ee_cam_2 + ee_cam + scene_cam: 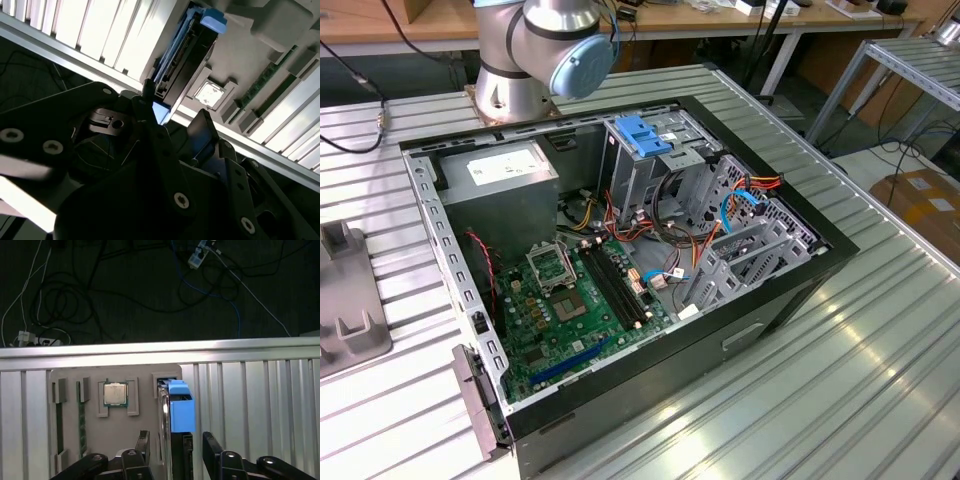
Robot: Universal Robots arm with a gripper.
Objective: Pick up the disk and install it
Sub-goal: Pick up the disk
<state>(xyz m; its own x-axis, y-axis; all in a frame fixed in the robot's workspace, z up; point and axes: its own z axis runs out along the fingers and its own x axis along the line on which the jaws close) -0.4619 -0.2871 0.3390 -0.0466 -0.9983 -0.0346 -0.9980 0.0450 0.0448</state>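
The slim disk [181, 407] in its bright blue plastic carrier stands edgewise in the grey moulded tray [115, 435]; the black pincer [175, 436] straddles it, jaws apart. Closing off-centre could jam it there.

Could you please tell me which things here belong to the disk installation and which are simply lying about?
Job in hand:
the disk, standing on edge in the grey holder tray
the gripper, open astride it
the open computer case

Lying about:
processor chip
memory sticks
floor cables
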